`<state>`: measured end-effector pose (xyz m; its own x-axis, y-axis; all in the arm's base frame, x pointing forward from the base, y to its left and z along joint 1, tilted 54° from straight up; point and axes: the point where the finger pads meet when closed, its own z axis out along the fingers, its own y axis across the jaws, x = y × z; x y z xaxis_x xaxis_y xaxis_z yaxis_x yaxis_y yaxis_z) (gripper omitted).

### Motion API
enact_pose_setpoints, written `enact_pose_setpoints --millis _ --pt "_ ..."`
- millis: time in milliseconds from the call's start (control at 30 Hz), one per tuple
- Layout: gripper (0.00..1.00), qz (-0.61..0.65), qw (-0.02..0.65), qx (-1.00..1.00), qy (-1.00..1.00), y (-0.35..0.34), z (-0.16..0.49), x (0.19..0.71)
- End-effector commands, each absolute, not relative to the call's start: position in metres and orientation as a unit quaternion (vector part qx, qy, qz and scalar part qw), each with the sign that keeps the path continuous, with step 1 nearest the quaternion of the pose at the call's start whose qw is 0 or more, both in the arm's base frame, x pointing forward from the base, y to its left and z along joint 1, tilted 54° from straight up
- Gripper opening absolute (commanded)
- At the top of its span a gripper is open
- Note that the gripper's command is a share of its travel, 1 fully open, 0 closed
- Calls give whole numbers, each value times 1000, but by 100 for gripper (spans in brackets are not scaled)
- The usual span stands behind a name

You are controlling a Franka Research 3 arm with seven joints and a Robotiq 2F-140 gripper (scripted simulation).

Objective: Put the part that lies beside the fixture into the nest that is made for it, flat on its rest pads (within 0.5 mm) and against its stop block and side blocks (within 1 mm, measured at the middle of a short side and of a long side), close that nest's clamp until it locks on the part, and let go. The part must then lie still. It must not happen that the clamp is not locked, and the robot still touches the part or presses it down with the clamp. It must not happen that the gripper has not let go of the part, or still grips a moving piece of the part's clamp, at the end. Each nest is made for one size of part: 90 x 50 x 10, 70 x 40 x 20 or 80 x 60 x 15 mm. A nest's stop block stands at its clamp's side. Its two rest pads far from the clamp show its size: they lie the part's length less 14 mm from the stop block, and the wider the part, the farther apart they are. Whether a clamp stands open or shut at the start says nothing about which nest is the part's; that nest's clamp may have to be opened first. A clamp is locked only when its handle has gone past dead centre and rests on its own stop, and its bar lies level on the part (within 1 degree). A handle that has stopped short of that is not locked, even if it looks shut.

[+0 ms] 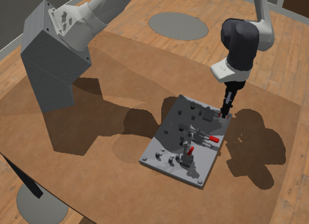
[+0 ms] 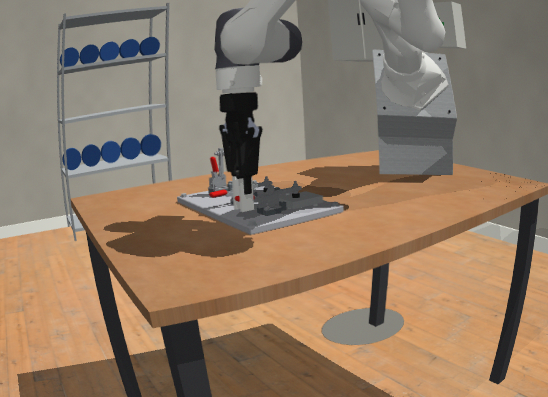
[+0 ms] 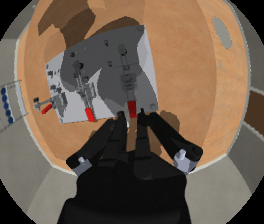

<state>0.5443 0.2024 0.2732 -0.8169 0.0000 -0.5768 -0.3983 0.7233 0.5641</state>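
Note:
The grey fixture plate (image 1: 203, 167) (image 2: 272, 225) (image 3: 66, 70) lies on the wooden table and carries three nests with red-handled clamps. My gripper (image 1: 224, 115) (image 2: 241, 197) (image 3: 133, 107) points straight down at the plate's far right corner and is open around the far clamp's red handle (image 1: 220, 114) (image 3: 132, 107), which sits low near the plate. A dark grey block (image 1: 208, 115) lies in that far nest beside the clamp; I cannot tell its exact seating. The middle clamp's handle (image 1: 214, 139) (image 2: 216, 194) lies flat. The near clamp's handle (image 1: 190, 150) (image 2: 214, 164) stands upright.
The robot's grey base block (image 1: 53, 67) (image 2: 415, 140) stands at the back of the table. A metal shelf (image 2: 112, 105) with blue balls stands beyond the table. The table's edge runs close to the right of the plate in the top view.

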Motion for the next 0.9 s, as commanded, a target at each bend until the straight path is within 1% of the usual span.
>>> enact_pose_setpoints --millis 0,667,700,867 --pt "0 354 282 -113 885 205 271 546" --pt "0 354 282 -113 885 205 271 547" --pt "28 354 282 -113 885 205 271 547" --pt "28 354 282 -113 885 205 271 547"
